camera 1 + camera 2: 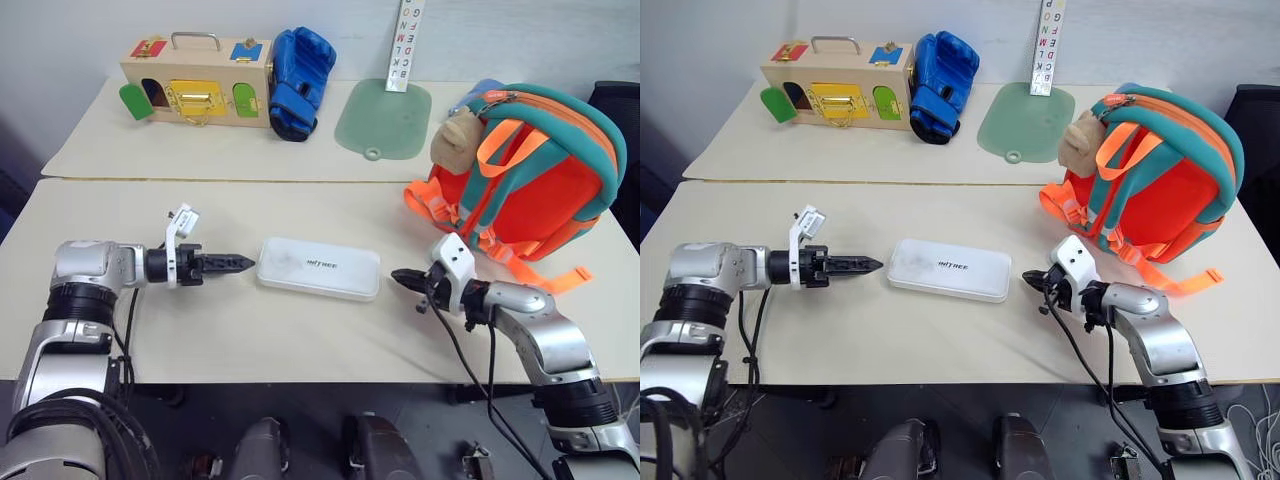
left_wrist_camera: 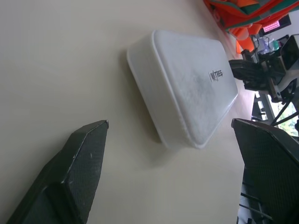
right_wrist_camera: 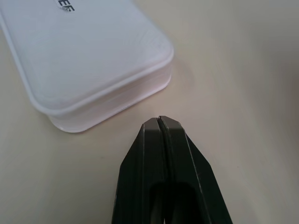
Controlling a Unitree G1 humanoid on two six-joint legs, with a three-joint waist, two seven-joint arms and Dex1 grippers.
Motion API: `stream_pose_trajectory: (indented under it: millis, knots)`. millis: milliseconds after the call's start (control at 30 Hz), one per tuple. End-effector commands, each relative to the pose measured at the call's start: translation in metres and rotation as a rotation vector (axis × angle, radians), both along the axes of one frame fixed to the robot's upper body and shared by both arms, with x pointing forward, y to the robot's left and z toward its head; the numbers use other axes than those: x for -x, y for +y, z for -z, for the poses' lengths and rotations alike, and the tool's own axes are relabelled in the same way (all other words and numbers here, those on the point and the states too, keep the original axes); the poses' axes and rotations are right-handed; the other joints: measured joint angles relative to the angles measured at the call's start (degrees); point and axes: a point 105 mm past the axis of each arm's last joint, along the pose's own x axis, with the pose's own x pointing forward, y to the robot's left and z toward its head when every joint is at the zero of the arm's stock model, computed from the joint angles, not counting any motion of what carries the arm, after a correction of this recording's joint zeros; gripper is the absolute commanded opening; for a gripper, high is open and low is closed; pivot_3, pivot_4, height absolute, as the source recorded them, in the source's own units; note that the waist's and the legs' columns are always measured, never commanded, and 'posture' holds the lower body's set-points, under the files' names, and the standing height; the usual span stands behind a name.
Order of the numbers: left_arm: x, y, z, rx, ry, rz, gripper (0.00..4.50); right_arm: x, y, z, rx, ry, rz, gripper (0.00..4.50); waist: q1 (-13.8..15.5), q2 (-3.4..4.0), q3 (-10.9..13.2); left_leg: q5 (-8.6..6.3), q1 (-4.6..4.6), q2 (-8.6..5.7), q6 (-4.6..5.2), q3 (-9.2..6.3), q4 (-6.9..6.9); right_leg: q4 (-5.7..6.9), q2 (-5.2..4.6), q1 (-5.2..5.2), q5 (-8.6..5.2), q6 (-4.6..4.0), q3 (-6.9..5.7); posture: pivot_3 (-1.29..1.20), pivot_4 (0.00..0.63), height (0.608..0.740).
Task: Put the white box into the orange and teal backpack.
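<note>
The white box (image 1: pixel 319 268) lies flat on the near table (image 1: pixel 200 340), untouched, between the left gripper (image 1: pixel 243 263), jaws spread wide, and the right gripper (image 1: pixel 399 276), clenched on nothing. This looks like the approach step: next, the 2 grippers must close in on its ends, then lift it toward the orange and teal backpack (image 1: pixel 545 170), which stands well apart on the right.

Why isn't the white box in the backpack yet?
The white box lies flat on the table, outside the orange and teal backpack, between both end effectors.

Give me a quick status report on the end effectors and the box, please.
Left end effector open, right end effector shut, both empty. Box flat on table between them, untouched. Backpack upright at far right. Nothing in the way.
</note>
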Motion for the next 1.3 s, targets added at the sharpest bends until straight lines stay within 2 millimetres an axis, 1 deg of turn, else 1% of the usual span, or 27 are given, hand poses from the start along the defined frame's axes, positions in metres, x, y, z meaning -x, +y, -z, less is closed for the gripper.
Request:
stream_pose_trajectory:
  millis: [33,67,167,267,333,433,533,633,767,867,933,1033,1100,1167,1200,1300]
  knots:
    - [-0.003,-0.015,0.011,-0.048,0.024,0.057,4.46,0.004,0.008,-0.010,0.002,-0.055,-0.033,0.00,0.0,0.00,0.0,0.00,0.01,0.00,0.00,0.00,0.00,0.01,0.00,0.00,0.00,0.00,0.00,0.00,0.150,0.740]
    - [-0.005,-0.020,0.013,-0.049,0.027,0.070,4.46,0.004,0.010,-0.010,0.003,-0.058,-0.036,0.00,0.1,0.00,0.0,0.00,0.01,0.00,-0.01,0.00,0.00,0.01,0.00,0.01,0.00,0.00,0.00,0.00,0.150,0.740]
    - [-0.010,-0.042,0.006,0.022,0.055,0.107,4.46,0.006,0.013,-0.011,0.013,-0.070,-0.055,0.00,0.6,-0.01,0.0,0.00,0.01,-0.02,0.00,0.01,0.08,0.03,0.00,0.02,0.00,0.00,0.00,0.00,0.150,0.740]
    - [-0.013,-0.063,0.012,-0.012,0.058,0.166,4.46,0.005,0.014,-0.012,0.026,-0.080,-0.064,0.00,1.0,-0.01,0.0,-0.02,0.01,-0.04,0.03,0.03,0.11,0.02,0.00,0.02,0.01,0.02,0.01,0.00,0.150,0.740]
    - [-0.016,-0.078,0.013,-0.020,0.048,0.193,4.46,0.003,0.013,-0.013,0.026,-0.082,-0.051,0.00,1.3,-0.02,0.0,-0.02,0.01,-0.04,0.04,0.04,0.11,0.02,0.00,0.02,0.01,0.02,0.01,0.00,0.150,0.740]
    - [-0.018,-0.091,0.008,-0.006,0.029,0.223,4.46,0.002,0.015,-0.013,0.020,-0.084,-0.045,0.00,1.5,-0.02,0.0,-0.02,-0.01,-0.05,0.04,0.02,0.16,0.02,-0.01,0.03,0.01,0.04,0.00,0.00,0.150,0.740]
    - [-0.020,-0.098,-0.003,0.038,0.025,0.235,4.46,0.004,0.017,-0.012,0.015,-0.084,-0.044,0.00,1.4,-0.03,0.0,-0.03,-0.01,-0.05,0.06,0.02,0.16,0.02,-0.02,0.04,0.02,0.05,0.01,0.00,0.150,0.740]
    - [-0.021,-0.096,-0.009,0.057,0.020,0.229,3.84,0.006,0.016,-0.008,0.014,-0.081,-0.038,0.00,1.2,-0.03,0.0,-0.03,-0.01,-0.03,0.05,0.03,0.13,0.01,0.01,0.02,0.02,0.05,0.01,0.00,0.150,0.740]
    - [-0.020,-0.089,-0.015,0.087,0.014,0.237,2.79,0.007,0.013,-0.006,0.011,-0.078,-0.020,0.00,0.8,-0.05,0.0,-0.01,-0.05,0.01,0.01,0.06,0.11,0.02,0.06,-0.06,0.02,0.05,0.02,0.00,0.150,0.740]
    - [-0.018,-0.085,-0.021,0.112,0.015,0.244,1.87,0.008,0.010,-0.006,0.010,-0.081,-0.003,0.00,0.6,-0.05,0.0,0.00,-0.05,0.01,-0.01,0.06,0.14,0.03,0.06,-0.05,0.02,0.05,0.01,0.00,0.150,0.740]
    - [-0.016,-0.082,-0.025,0.138,0.019,0.245,1.45,0.009,0.005,-0.007,0.009,-0.089,0.014,0.00,0.6,-0.05,0.0,0.00,-0.06,0.01,-0.01,0.05,0.14,0.03,0.06,-0.05,0.02,0.05,0.01,0.00,0.150,0.740]
    - [-0.010,-0.076,-0.033,0.184,0.013,0.254,1.36,0.011,-0.007,-0.011,-0.005,-0.096,0.086,0.00,0.2,-0.04,0.0,0.01,-0.06,0.01,-0.01,0.05,0.11,0.03,0.06,-0.06,0.02,0.05,0.03,0.00,0.150,0.740]
    - [-0.004,-0.071,-0.043,0.242,0.003,0.247,1.36,0.017,-0.020,-0.016,-0.022,-0.099,0.146,0.00,-0.1,-0.04,0.0,0.01,-0.07,0.01,-0.02,0.04,0.08,0.05,0.04,-0.07,0.02,0.05,0.04,0.00,0.150,0.740]
    - [0.006,-0.064,-0.063,0.348,-0.019,0.232,1.36,0.029,-0.042,-0.030,-0.081,-0.104,0.237,0.38,-0.1,-0.04,0.0,0.01,-0.08,0.03,-0.03,0.02,0.04,0.05,0.03,-0.08,0.02,0.05,0.05,0.00,0.150,0.740]
    - [0.011,-0.062,-0.069,0.378,-0.026,0.228,1.36,0.033,-0.049,-0.034,-0.097,-0.104,0.267,0.61,-0.1,-0.05,0.0,0.01,-0.09,0.04,-0.04,-0.04,0.05,0.07,0.02,-0.07,0.02,0.04,0.04,0.00,0.150,0.740]
    - [0.024,-0.054,-0.082,0.439,-0.070,0.186,1.36,0.044,-0.078,-0.058,-0.170,-0.141,0.393,1.63,-0.1,-0.04,0.0,0.01,-0.10,0.05,-0.04,-0.05,0.08,0.08,0.00,-0.06,0.02,0.04,0.05,0.00,0.150,0.740]
